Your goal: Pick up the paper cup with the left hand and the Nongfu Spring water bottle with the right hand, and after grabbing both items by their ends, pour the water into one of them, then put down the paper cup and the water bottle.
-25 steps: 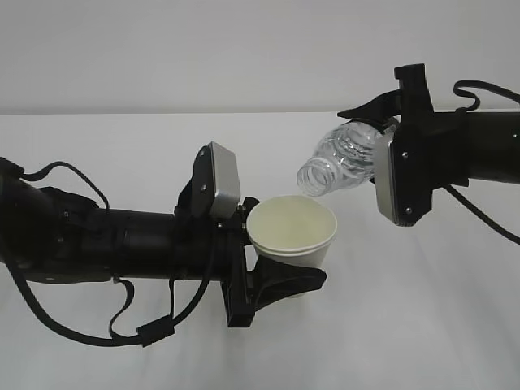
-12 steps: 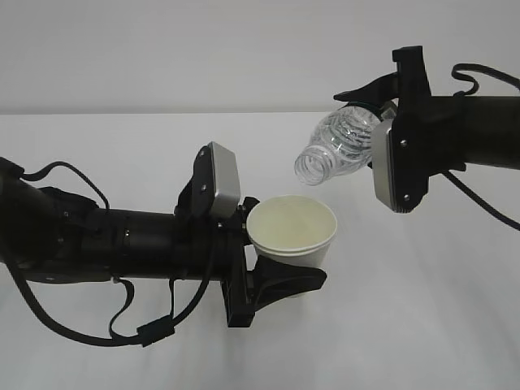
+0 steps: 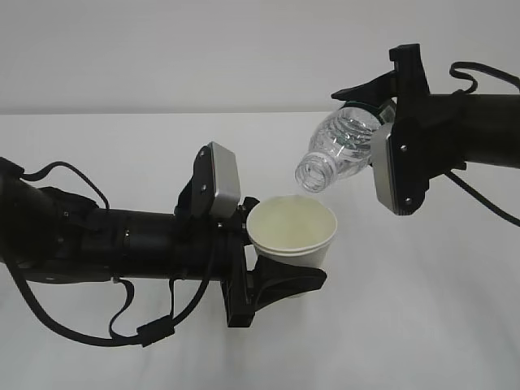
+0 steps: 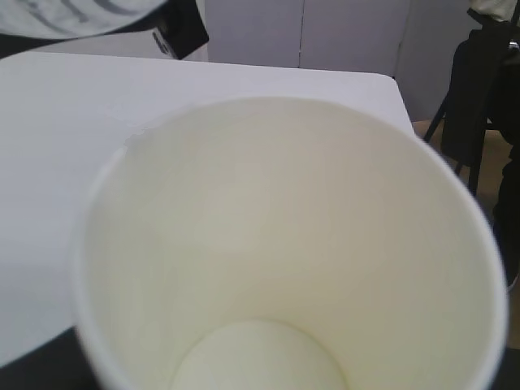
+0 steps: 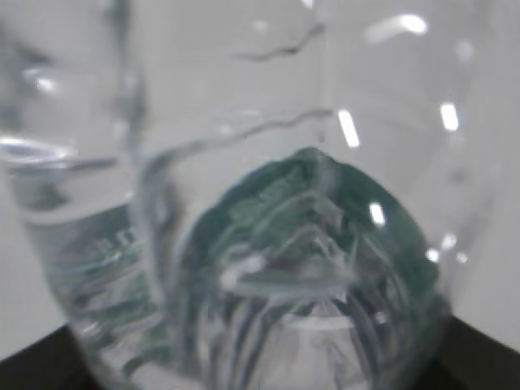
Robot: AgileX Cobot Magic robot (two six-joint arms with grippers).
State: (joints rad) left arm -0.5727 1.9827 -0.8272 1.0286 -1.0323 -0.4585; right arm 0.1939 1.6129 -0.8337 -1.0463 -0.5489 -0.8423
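Above the table, one paper cup, one tilted bottle.

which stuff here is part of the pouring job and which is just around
Part of the job:
paper cup, held by the left gripper
water bottle, tilted over the cup, held by the right gripper

Just around:
white table
dark chair beyond the table

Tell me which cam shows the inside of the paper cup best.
Left wrist view: it looks at a slant into the paper cup, showing walls and bottom. The exterior view shows only the rim and upper inside at a slant. The right wrist view is filled by the bottle; no cup.
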